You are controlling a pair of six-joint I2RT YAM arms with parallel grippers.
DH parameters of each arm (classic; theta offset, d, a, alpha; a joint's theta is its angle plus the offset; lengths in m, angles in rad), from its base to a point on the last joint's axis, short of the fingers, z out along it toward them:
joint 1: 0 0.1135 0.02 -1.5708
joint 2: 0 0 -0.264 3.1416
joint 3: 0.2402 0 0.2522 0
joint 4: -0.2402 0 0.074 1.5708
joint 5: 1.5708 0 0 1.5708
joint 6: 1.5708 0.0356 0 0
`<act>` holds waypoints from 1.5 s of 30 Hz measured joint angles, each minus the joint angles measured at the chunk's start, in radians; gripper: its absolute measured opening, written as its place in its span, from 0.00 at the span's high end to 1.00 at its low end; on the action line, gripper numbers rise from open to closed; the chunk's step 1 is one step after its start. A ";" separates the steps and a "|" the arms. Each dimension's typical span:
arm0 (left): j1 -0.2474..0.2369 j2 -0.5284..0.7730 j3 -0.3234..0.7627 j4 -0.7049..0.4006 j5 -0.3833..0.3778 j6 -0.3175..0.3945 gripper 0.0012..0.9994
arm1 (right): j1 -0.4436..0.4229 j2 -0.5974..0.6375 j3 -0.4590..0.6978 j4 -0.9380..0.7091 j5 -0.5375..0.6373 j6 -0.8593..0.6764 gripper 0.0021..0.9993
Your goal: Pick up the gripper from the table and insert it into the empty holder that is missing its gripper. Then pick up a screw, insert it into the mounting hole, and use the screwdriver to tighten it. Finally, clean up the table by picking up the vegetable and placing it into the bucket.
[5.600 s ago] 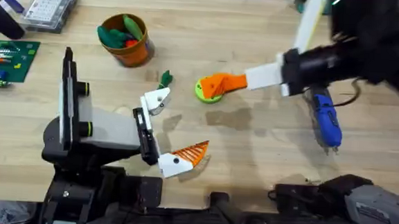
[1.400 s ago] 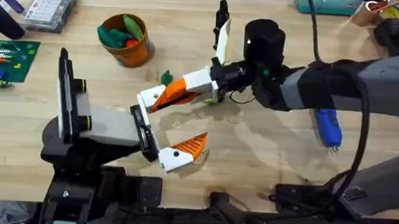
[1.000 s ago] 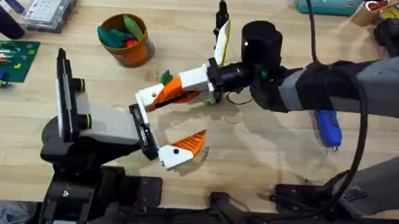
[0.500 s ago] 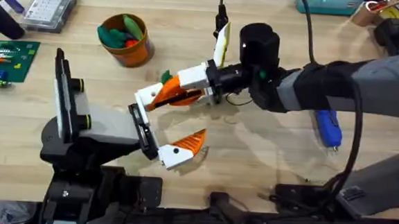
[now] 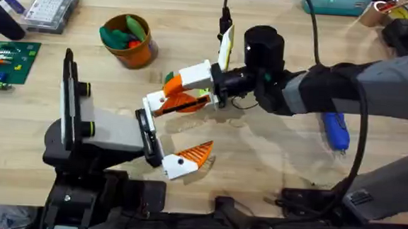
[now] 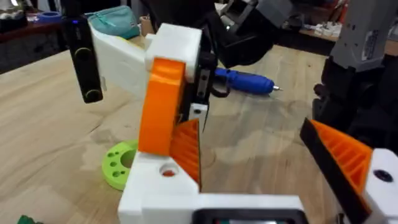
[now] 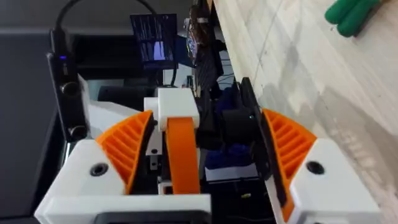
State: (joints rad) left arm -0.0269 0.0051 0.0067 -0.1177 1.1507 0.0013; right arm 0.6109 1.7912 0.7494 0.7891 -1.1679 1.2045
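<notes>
Two arms work over this tabletop (image 5: 258,160), each with one pincer. There is one blue screwdriver (image 5: 334,129), one orange bucket (image 5: 128,42), one lime-green ring (image 6: 121,165), one green circuit board (image 5: 5,60) and one clear plastic box (image 5: 51,9).

The tabletop is pale, grained wood. A lit screen (image 7: 154,40) glows in the dark room past its edge.

The gripper (image 6: 186,146) is a tapered orange piece, ribbed on one face. It stands in the white holder (image 6: 155,186), touching it, near the middle of the tabletop. The holder is one tip of the left pincer (image 5: 167,130). That pincer's fingers are spread wide, and the twin orange finger (image 6: 348,155) sits well apart.

The right arm reaches across the middle. The pads of the right pincer (image 7: 205,115) stand apart around the gripper. The gripper lies close by one pad, with a clear gap to the other.

The vegetable (image 5: 168,77), a small dark green scrap, lies on the wood just beside the right pincer, between it and the bucket. The bucket already holds green and red toy pieces. The screwdriver lies under the right arm, well apart from the rest.
</notes>
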 joint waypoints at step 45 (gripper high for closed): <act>0.000 0.000 0.000 -0.003 0.013 0.000 0.01 | -0.064 -0.102 -0.079 0.003 -0.079 -0.083 0.73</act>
State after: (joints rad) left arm -0.0269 0.0051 0.0067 -0.1204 1.1633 0.0010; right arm 0.5468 1.6894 0.6708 0.7916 -1.2469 1.1213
